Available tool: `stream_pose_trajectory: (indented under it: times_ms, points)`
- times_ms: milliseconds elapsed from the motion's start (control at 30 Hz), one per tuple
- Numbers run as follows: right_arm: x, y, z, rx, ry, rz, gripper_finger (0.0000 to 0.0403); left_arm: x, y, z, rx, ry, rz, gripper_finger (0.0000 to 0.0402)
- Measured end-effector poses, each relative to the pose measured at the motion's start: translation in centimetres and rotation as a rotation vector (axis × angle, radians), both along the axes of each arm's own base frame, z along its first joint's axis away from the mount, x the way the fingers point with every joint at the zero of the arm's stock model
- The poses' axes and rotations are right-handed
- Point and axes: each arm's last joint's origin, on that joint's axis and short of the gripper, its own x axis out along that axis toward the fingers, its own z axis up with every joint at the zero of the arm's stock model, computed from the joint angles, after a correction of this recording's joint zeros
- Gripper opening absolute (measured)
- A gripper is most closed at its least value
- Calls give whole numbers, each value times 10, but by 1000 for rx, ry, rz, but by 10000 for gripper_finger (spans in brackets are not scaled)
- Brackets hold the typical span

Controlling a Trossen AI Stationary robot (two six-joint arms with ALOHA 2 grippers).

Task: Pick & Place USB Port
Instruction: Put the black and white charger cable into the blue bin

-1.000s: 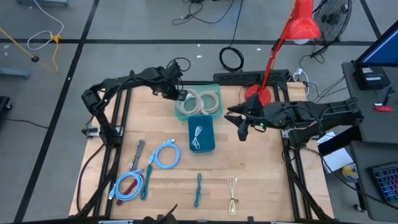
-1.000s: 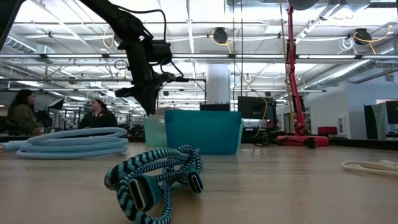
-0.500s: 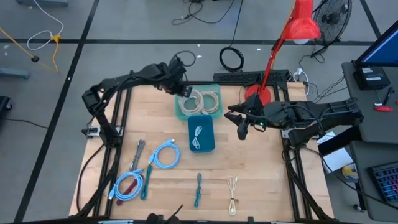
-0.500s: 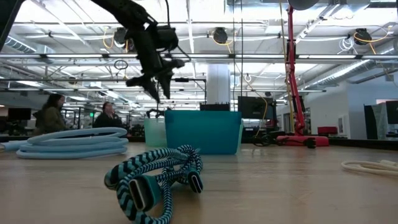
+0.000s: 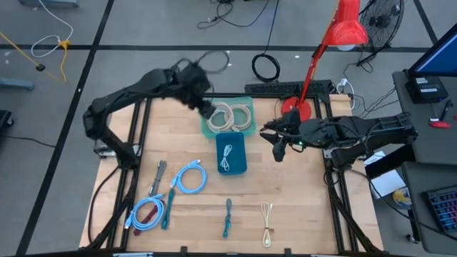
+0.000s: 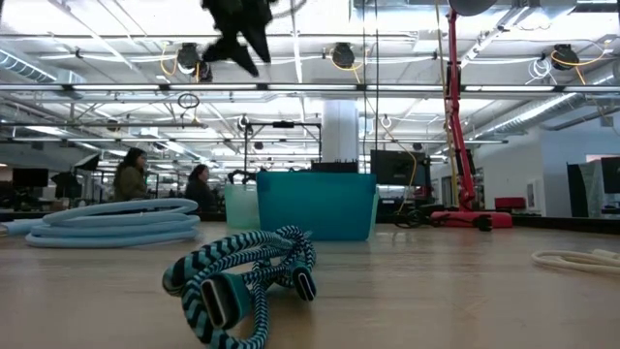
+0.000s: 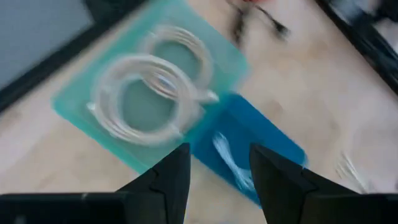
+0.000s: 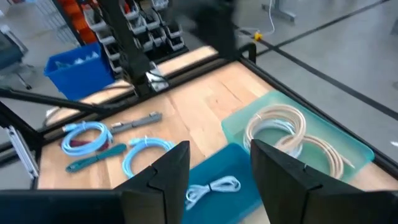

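A teal tray (image 5: 228,118) at the table's far middle holds coiled whitish USB cables (image 7: 146,93). Against its near side stands a blue tray (image 5: 231,153) with one white cable (image 8: 214,186) in it. My left gripper (image 5: 206,108) hangs high above the teal tray's left part, open, with nothing between its fingers (image 7: 217,152); in the low view it shows at the top edge (image 6: 240,48). My right gripper (image 5: 277,148) waits open to the right of the blue tray, above the table (image 8: 217,149).
Loose cables lie on the table's near half: a light-blue coil (image 5: 189,177), a blue and red coil (image 5: 148,212), a grey cable (image 5: 157,177), a teal braided one (image 5: 228,216) and a cream one (image 5: 267,223). A red lamp's base (image 5: 293,108) stands at the far right.
My left gripper has opened just above the teal tray and then risen steeply, well clear of the tray; its arm has swung up with it. The coils in the teal tray lie still.
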Motion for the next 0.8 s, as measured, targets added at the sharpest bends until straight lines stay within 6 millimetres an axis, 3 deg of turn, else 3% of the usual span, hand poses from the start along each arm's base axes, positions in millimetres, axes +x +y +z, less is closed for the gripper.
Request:
stream_pose_trajectory:
  times_ms: [167,367,467,633,800]
  points:
    - [-4,0,-7,22,65,-13,160,-17,-74,14,8,100,-91,166]
    - [-5,0,-8,44,76,-25,160,-27,-144,4,52,219,-104,166]
    - [-5,0,-8,71,65,-41,160,-30,-174,-11,76,259,-123,166]
    - [-4,0,-10,140,35,-80,160,-42,-215,-55,102,374,-158,166]
    - [1,4,-32,204,40,-107,160,-61,-248,-94,126,433,-144,166]
